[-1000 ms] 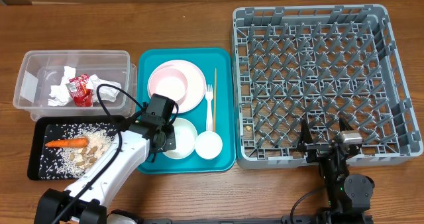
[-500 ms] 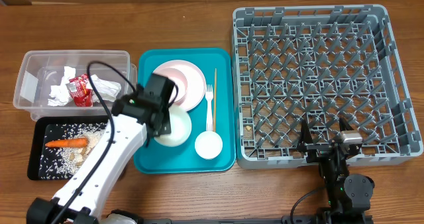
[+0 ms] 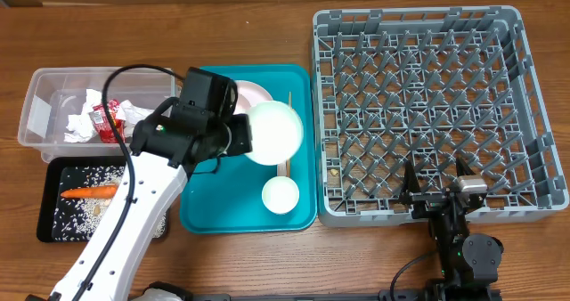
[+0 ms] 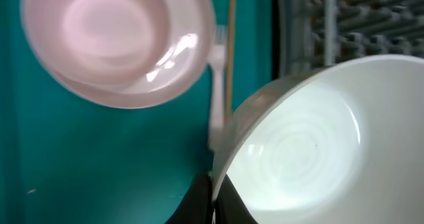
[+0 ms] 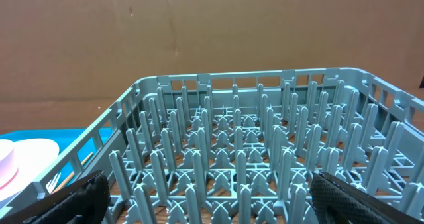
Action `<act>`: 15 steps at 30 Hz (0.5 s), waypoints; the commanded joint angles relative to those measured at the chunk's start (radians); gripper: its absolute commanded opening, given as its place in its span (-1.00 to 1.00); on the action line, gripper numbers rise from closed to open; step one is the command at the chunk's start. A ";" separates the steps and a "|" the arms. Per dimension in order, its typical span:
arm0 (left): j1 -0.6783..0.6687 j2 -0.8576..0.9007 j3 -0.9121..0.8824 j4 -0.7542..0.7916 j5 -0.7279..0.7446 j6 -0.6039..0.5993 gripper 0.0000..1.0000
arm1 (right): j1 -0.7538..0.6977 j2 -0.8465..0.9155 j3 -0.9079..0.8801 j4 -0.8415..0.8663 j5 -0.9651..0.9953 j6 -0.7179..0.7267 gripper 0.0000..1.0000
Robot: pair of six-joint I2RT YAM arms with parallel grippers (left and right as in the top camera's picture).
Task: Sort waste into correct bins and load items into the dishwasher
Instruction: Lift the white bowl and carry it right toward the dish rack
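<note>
My left gripper (image 3: 239, 137) is shut on the rim of a white bowl (image 3: 274, 133) and holds it tilted above the teal tray (image 3: 203, 214); in the left wrist view the bowl (image 4: 311, 144) fills the right side, the fingers (image 4: 213, 201) pinching its edge. Below lie the pink plate (image 4: 119, 45), the white fork (image 4: 216, 85) and the wooden stick (image 4: 230, 45). A smaller white bowl (image 3: 280, 194) sits on the tray. My right gripper (image 3: 436, 183) is open and empty at the near edge of the grey dish rack (image 3: 427, 96), also in the right wrist view (image 5: 238, 164).
The clear tub (image 3: 49, 87) at the left holds white napkins (image 3: 85, 118) and a red wrapper (image 3: 109, 118). The black tray (image 3: 49, 230) in front of it holds a carrot (image 3: 89, 192) and pale crumbs (image 3: 125, 190).
My left gripper has lifted the white bowl off the teal tray and carried it up and to the right, towards the rack. The right arm has not moved.
</note>
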 commanded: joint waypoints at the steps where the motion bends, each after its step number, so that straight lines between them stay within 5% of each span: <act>1: -0.046 -0.021 0.026 0.047 0.159 0.004 -0.92 | -0.003 -0.011 -0.011 0.008 -0.001 0.004 1.00; 15: -0.092 -0.002 0.026 0.604 0.066 -0.044 -0.92 | -0.003 -0.011 -0.011 0.008 -0.018 0.082 1.00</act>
